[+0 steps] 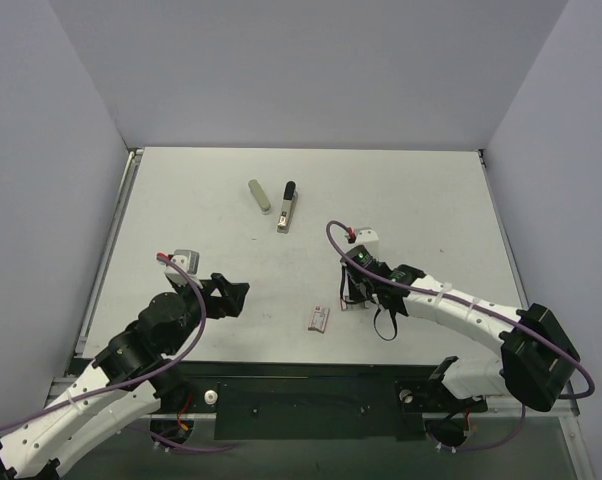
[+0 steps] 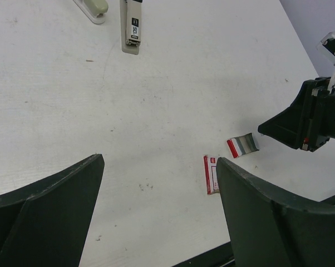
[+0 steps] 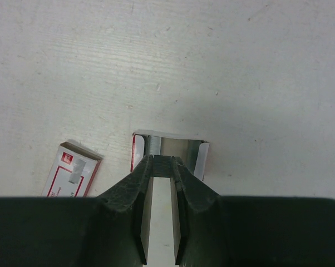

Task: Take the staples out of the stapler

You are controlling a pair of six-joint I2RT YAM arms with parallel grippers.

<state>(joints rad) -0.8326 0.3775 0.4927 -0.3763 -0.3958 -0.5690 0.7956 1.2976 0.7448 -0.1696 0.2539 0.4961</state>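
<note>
Your left gripper (image 2: pixel 159 161) fills the bottom of its own wrist view. Its two dark fingers (image 2: pixel 50 211) are spread wide at the lower left and lower right corners, with only white table (image 2: pixel 173 89) between them, so it is released and holds nothing. Just inside the right-hand finger a small red-and-white staple box (image 2: pixel 211 174) lies flat on the table. A little up and right of it sits an open tray (image 2: pixel 243 144) with a red edge and a shiny grey inside.

Your right gripper (image 3: pixel 162 162) hangs over that tray. In its own wrist view the fingers are drawn nearly together, with only a thin slot between them. Their tips sit at the near edge of the tray, in the middle of the frame, and you cannot tell whether they pinch anything there. The staple box shows in the lower left of that view, beside the tray but apart from it.

You will find the stapler (image 1: pixel 287 208) well apart from both grippers, in the upper middle of the overhead view. It lies lengthwise up the frame, black end at the top and silver-grey end at the bottom, and neither gripper touches it. Just left of it, not touching, lies an olive-grey bar (image 1: pixel 259 196), tilted a little. In the left wrist view both sit at the top edge, left of centre.
</note>
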